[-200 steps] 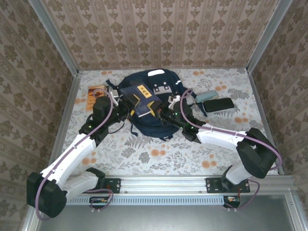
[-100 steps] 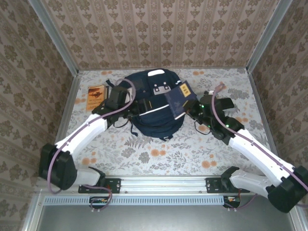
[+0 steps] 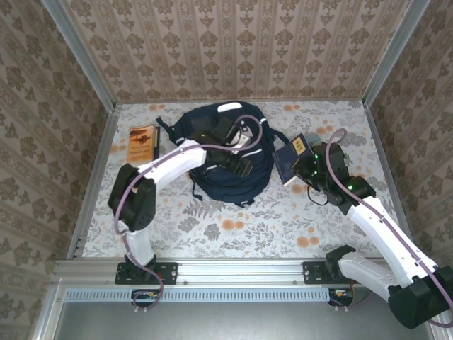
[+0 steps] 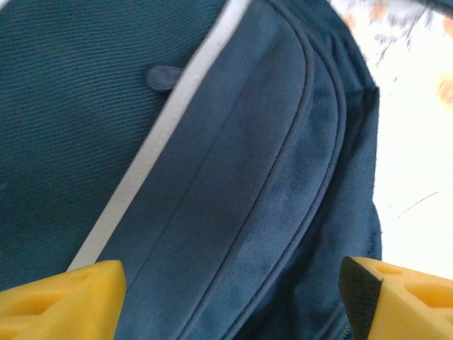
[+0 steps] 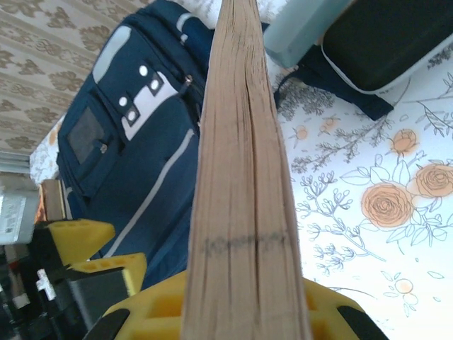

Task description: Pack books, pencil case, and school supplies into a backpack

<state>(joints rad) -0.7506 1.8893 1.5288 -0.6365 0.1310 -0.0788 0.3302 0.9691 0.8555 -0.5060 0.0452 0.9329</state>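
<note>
Two hands, two states. Right hand shut hard on navy book, gripped by one edge only, page block standing up and away from the palm. Held clear of the surface, just right of the backpack. Beyond the hand, dark case lying flat. Farther left, left hand spread wide, holding nothing, hovering close over backpack fabric. Well past that, orange book flat near the far-left edge. No open mouth to be made out on the backpack. Likely trouble: pivoting or slipping of the book in so narrow a grip; jamming against shut fabric unless opened first.
</note>
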